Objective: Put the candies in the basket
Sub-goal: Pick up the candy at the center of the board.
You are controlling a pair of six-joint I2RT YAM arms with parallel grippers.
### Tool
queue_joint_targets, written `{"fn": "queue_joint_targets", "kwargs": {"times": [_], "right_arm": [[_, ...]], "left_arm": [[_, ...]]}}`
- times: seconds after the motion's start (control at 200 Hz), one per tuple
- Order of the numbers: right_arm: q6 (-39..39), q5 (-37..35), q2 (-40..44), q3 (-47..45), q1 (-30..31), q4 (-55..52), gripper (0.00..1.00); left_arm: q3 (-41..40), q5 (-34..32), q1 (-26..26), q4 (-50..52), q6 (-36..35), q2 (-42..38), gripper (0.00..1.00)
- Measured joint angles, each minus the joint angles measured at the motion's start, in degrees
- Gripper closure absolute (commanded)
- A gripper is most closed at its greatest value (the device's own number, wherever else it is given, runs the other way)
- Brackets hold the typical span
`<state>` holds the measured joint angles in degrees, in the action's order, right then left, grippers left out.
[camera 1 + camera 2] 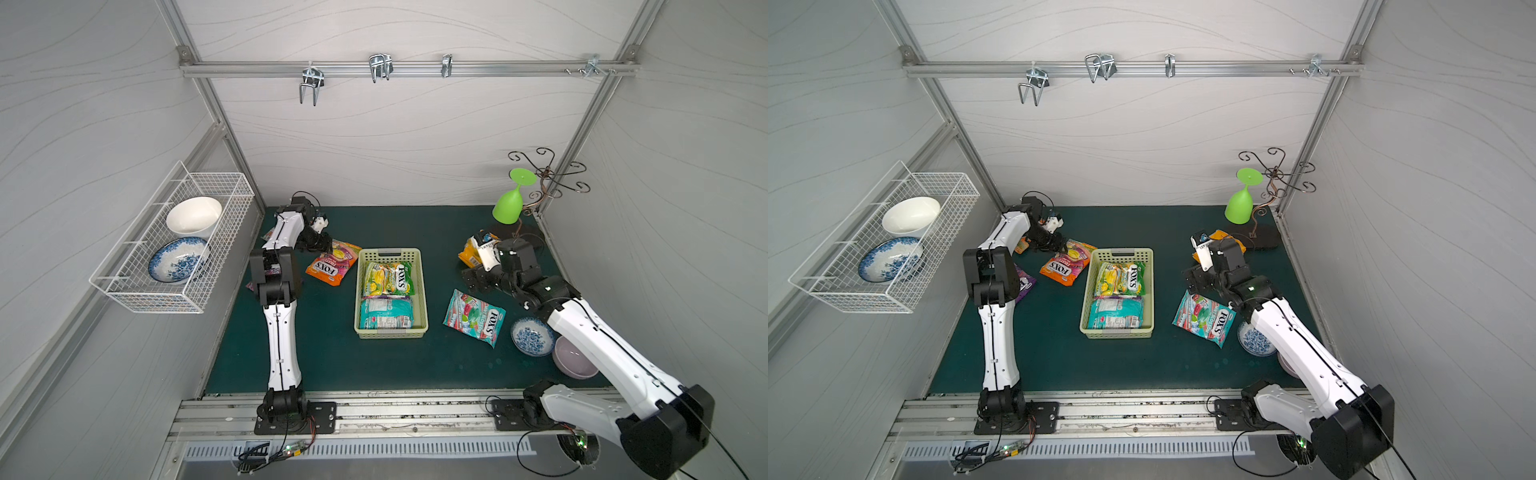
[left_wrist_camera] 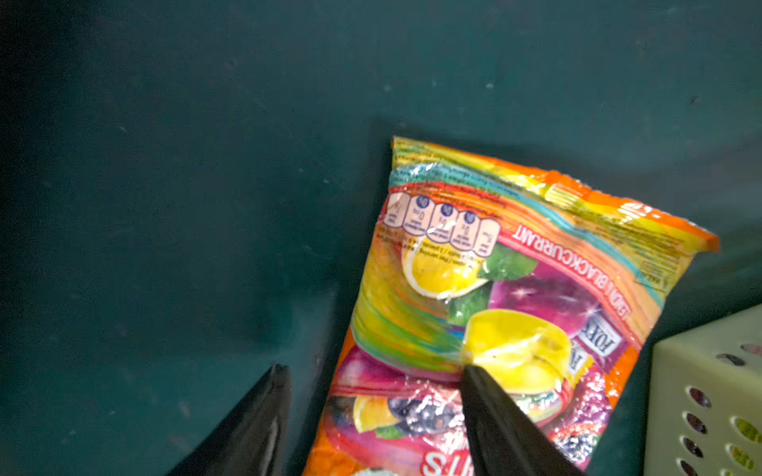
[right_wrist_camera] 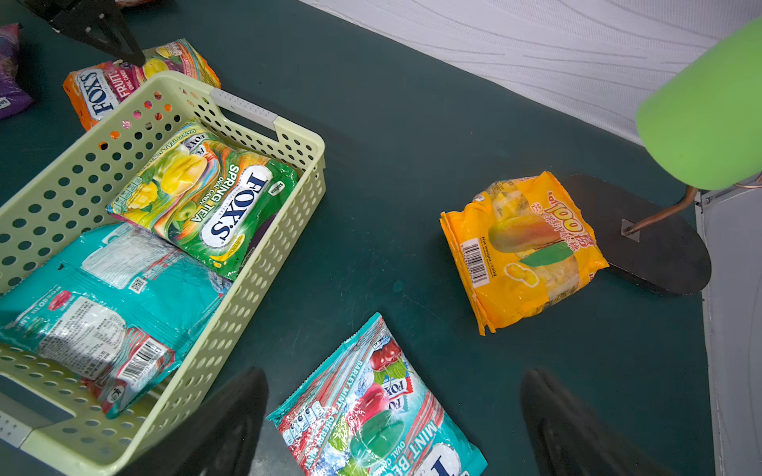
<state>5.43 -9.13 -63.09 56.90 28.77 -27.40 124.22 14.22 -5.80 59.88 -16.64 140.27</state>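
Note:
The pale yellow-green basket point(image 1: 390, 252) point(image 1: 1121, 252) point(image 3: 301, 136) stands mid-mat and holds a green FOX'S bag point(image 1: 388, 279) point(image 3: 206, 198) and a teal bag point(image 1: 386, 313) point(image 3: 103, 296). Left of it lies an orange FOX'S bag point(image 1: 332, 266) point(image 2: 515, 268). My left gripper point(image 1: 324, 244) point(image 2: 375, 371) is down on it, jaws apart across the bag's edge, one finger on the mat and one on the bag. My right gripper point(image 1: 471, 279) point(image 3: 396, 379) hangs open above a teal mint bag point(image 1: 476, 318) point(image 3: 371, 412). A yellow mango bag point(image 3: 523, 251) and a purple bag point(image 1: 1023, 284) lie on the mat.
A white wire basket point(image 1: 174, 245) with two bowls hangs on the left wall. A green goblet point(image 1: 511, 203) hangs on a metal stand point(image 1: 548, 174) at the back right. A blue-patterned bowl point(image 1: 532, 336) and a lilac bowl point(image 1: 573, 357) sit beside the right arm.

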Motion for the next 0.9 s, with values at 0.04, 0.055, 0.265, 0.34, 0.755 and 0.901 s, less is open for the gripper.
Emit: {"fn": "queue_joint_targets", "kwargs": {"times": [0.04,0.055,0.265,0.34,0.755,0.901], "right_arm": [[0.04,0.00,0.00,0.00,0.00,0.00,0.01],[0.11,0.00,0.00,0.00,0.00,0.00,0.01],[0.20,-0.24,0.00,0.00,0.00,0.00,0.01],[0.22,-0.31,0.00,0.00,0.02,0.00,0.01],[0.48,-1.25,0.13,-0.07,0.24,0.11,0.01],[0.55,-1.57,0.26,-0.20,0.42,0.20,0.01]], "left_arm": [[0.26,0.39,-0.07,0.28,0.17,0.35,0.38],[0.37,0.44,-0.07,0.37,0.11,0.39,0.39],[0.50,1.49,-0.09,0.81,-0.11,0.63,0.55],[0.52,1.51,-0.09,1.03,-0.09,0.70,0.63],[-1.03,1.29,-0.15,0.13,-0.98,-0.68,1.00],[-4.61,-0.17,-0.15,-0.37,-2.05,-4.24,1.00]]}}
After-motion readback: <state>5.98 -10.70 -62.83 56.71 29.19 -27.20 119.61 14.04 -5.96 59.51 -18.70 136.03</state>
